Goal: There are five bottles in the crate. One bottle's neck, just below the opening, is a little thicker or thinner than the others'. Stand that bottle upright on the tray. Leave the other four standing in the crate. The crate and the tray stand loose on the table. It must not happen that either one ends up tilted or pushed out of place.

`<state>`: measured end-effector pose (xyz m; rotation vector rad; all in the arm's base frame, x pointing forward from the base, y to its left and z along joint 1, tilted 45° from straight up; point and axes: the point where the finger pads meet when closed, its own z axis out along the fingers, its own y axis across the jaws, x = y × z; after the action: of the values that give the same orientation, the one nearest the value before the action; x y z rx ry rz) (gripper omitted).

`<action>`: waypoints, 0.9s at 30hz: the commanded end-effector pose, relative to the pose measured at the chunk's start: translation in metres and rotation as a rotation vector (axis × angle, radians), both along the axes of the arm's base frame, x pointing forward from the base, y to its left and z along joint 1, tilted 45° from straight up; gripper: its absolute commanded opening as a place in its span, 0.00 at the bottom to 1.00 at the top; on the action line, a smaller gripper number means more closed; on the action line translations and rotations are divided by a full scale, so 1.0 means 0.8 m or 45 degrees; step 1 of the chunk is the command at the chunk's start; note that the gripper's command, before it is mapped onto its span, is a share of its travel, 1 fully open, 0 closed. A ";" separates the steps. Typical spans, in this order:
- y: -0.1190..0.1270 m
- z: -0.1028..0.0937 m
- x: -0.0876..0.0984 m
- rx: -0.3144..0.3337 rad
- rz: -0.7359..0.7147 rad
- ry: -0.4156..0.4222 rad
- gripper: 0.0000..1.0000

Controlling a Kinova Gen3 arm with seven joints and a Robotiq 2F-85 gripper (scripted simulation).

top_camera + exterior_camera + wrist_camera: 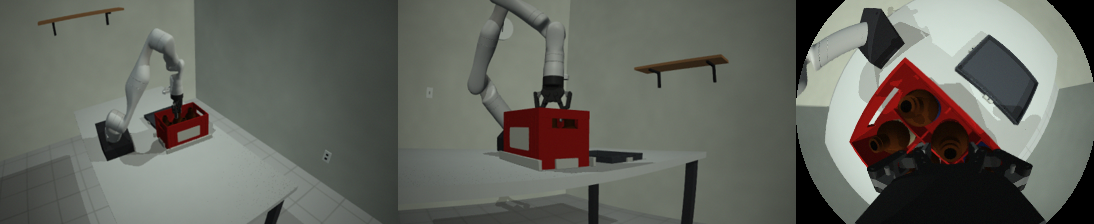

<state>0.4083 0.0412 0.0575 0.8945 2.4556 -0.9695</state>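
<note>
Table [202,175]: we see a red crate [189,133] holding brown bottles [950,139].
Gripper [552,101]: released, lowered into the crate.
Tray [997,78]: beside the crate.

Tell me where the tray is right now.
In the top view, the dark tray lies flat on the table, behind the red crate.

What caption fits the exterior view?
Open claw lowered to the red crate, black tray beside it.
</note>
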 end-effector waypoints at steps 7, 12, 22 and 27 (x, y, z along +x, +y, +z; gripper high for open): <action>0.001 0.000 0.000 0.001 0.002 -0.001 0.00; 0.001 0.000 0.000 0.001 0.002 -0.001 0.00; 0.001 0.000 0.000 0.001 0.002 -0.001 0.00; 0.001 0.000 0.000 0.001 0.002 -0.001 0.00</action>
<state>0.4084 0.0419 0.0578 0.8937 2.4557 -0.9682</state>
